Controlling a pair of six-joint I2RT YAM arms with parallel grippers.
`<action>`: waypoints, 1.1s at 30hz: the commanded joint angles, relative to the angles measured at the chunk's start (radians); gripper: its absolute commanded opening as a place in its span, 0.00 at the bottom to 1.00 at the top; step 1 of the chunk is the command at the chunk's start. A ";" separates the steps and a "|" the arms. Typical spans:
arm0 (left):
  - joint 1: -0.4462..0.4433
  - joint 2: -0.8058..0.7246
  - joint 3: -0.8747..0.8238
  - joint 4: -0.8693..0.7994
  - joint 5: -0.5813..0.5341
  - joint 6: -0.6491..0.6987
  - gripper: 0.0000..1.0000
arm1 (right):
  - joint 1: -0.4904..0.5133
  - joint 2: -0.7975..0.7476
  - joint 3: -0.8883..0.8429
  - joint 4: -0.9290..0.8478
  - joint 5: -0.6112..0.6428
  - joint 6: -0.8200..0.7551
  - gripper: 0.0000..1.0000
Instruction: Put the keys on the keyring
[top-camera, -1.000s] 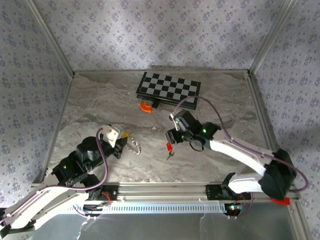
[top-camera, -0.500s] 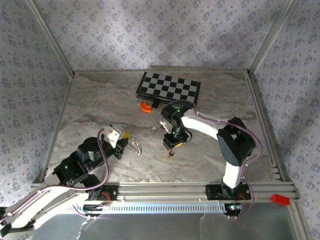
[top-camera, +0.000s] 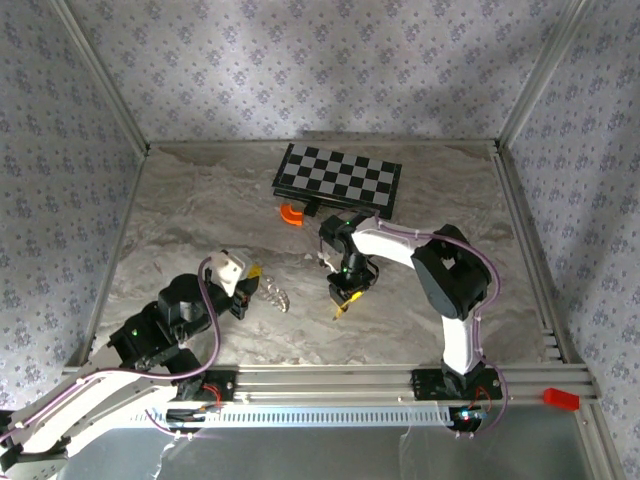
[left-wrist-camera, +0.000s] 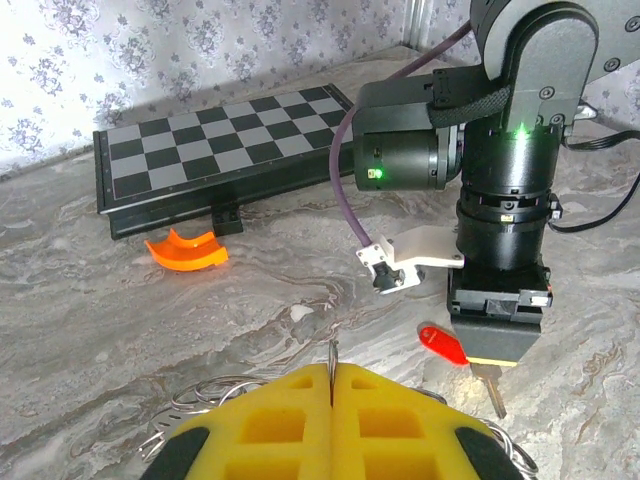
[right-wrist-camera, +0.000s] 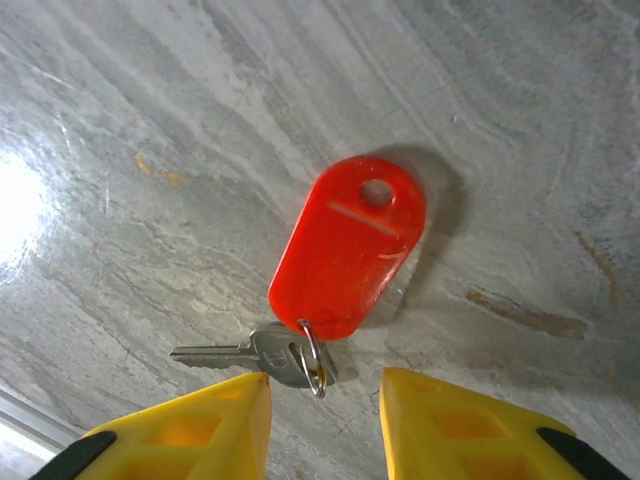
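At the middle of the marble table (top-camera: 200, 210), the right arm now stands folded upright where a second ago it was stretched out higher over the surface. The right gripper (top-camera: 345, 297) has come down straight over the red-tagged key (right-wrist-camera: 345, 250), and its yellow fingers (right-wrist-camera: 200, 430) are drawing in. A clear gap is left between them, one to each side of the small split ring; they hold nothing yet. That reads as the pickup of the loose key just starting.

The key lies flat: an oval red tag with a hole, a short silver blade linked beneath it. Well to the left, the left gripper (left-wrist-camera: 331, 385) has not moved — pads pressed together on a thin wire of the keyring (top-camera: 270, 292), the silver rings (top-camera: 280, 300) bunched around it.
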 joint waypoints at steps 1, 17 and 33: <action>-0.008 -0.011 0.006 0.052 0.010 0.001 0.00 | -0.005 0.022 0.031 -0.008 -0.014 -0.013 0.32; -0.008 -0.014 -0.001 0.058 0.008 0.000 0.00 | -0.009 0.029 0.034 0.015 -0.022 -0.007 0.14; -0.008 -0.014 -0.001 0.065 0.019 -0.005 0.00 | 0.033 -0.195 -0.212 0.219 0.142 0.155 0.00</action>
